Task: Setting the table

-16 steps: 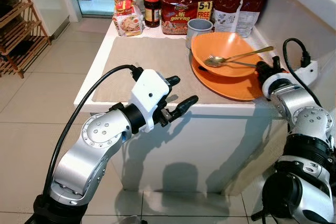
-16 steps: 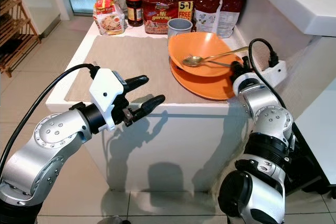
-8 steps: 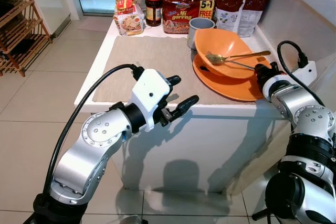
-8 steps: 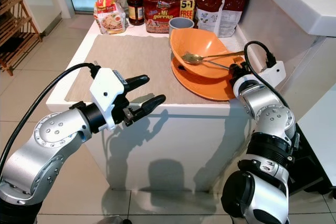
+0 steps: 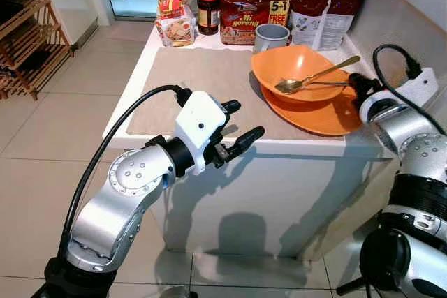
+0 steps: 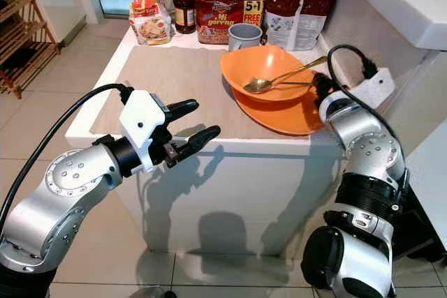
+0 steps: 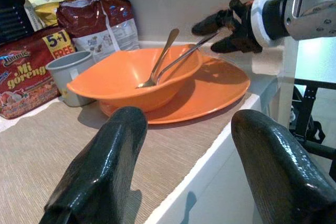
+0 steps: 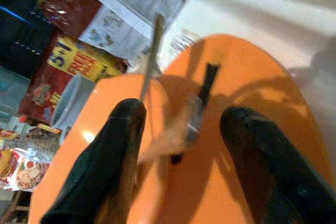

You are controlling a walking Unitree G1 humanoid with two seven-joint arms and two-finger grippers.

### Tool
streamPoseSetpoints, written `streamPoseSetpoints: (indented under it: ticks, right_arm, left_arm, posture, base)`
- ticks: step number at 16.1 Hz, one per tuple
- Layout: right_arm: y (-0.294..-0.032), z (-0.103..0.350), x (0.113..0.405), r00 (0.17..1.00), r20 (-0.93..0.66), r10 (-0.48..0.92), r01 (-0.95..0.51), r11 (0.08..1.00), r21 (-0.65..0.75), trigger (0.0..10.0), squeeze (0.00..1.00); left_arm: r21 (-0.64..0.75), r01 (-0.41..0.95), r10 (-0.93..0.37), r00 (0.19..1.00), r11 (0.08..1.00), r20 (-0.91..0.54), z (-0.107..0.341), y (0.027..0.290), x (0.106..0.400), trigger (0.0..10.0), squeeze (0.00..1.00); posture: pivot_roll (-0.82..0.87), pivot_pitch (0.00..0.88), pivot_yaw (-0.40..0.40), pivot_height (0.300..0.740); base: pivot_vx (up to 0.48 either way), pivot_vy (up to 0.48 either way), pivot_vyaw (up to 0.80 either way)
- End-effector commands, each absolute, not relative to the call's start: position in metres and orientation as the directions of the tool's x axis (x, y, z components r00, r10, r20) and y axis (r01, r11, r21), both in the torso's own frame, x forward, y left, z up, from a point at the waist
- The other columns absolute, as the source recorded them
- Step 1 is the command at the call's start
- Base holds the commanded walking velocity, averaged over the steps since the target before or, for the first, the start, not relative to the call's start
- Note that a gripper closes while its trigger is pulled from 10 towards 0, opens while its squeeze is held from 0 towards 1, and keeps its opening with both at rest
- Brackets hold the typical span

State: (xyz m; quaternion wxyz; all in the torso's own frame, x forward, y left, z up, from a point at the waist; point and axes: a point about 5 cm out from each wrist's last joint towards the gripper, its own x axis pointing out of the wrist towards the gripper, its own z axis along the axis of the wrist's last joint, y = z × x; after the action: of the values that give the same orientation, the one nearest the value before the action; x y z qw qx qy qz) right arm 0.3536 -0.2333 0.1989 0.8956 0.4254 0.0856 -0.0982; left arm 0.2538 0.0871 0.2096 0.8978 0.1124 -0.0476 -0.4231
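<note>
White surface (image 5: 150, 54) with beige mat | orange bowl (image 5: 300, 73), spoon inside, stacked on orange plate (image 5: 328, 113) | right hand (image 7: 223, 24) wide at rim, likely reaching | left hand (image 5: 241, 125) wide, waiting off edge

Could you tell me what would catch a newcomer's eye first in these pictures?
Probably the bright orange bowl holding a gold spoon, stacked on an orange plate at the white counter's right end. The right gripper sits open by the cutlery handles; the left gripper hovers open at the front edge.
</note>
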Motion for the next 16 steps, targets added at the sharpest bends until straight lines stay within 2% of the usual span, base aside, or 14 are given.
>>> streamPoseSetpoints:
  ticks: [1,3,5,6,7,11,15,16]
  right_arm:
    - [-0.234,0.208,0.352,0.971,-0.216,-0.103,0.228,0.667,0.709,10.0,1.0]
    - [-0.232,0.203,0.349,0.963,-0.24,-0.12,0.253,0.701,0.667,10.0,1.0]
    - [-0.231,0.2,0.347,0.964,-0.235,-0.121,0.251,0.696,0.673,10.0,1.0]
    - [-0.231,0.201,0.346,0.967,-0.228,-0.114,0.243,0.688,0.684,10.0,0.53]
    - [-0.231,0.2,0.347,0.966,-0.228,-0.117,0.245,0.686,0.685,10.0,0.0]
    - [-0.236,0.211,0.352,0.975,-0.166,-0.149,0.223,0.668,0.71,10.0,0.0]
    - [-0.237,0.213,0.352,0.973,-0.171,-0.156,0.232,0.67,0.705,9.9,0.0]
    - [-0.238,0.212,0.353,0.971,-0.18,-0.156,0.238,0.67,0.703,8.2,0.0]
  left_arm:
    - [0.253,0.747,-0.77,0.638,0.615,-0.008,0.213,0.087,0.255,10.0,0.0]
    - [0.253,0.749,-0.772,0.635,0.612,-0.012,0.211,0.087,0.254,10.0,0.0]
    - [0.252,0.753,-0.775,0.631,0.608,-0.014,0.211,0.086,0.252,10.0,0.0]
    - [0.251,0.753,-0.776,0.631,0.608,-0.014,0.211,0.086,0.252,10.0,0.0]
    - [0.251,0.755,-0.778,0.628,0.605,-0.015,0.211,0.086,0.251,10.0,0.0]
    - [0.26,0.753,-0.779,0.627,0.605,-0.006,0.214,0.085,0.253,10.0,0.0]
    - [0.262,0.755,-0.782,0.623,0.601,-0.001,0.217,0.084,0.253,10.0,0.0]
    - [0.259,0.757,-0.783,0.622,0.6,0.001,0.218,0.084,0.253,10.0,0.0]
  posture:
    - [0.09,0.0,-0.019,0.74]
    - [0.08,0.0,-0.019,0.74]
    - [0.08,0.0,-0.019,0.74]
    - [0.09,0.0,-0.019,0.74]
    - [0.09,0.0,-0.018,0.74]
    - [0.09,0.0,-0.026,0.74]
    - [0.09,0.01,-0.02,0.74]
    - [0.09,0.02,-0.019,0.74]
  base:
    - [0.0,0.0,0.0]
    - [0.0,0.0,0.0]
    - [0.0,0.0,0.0]
    - [0.0,0.0,0.0]
    - [0.0,0.0,0.0]
    - [0.0,0.0,0.0]
    - [0.0,0.0,0.0]
    - [0.0,0.0,0.0]
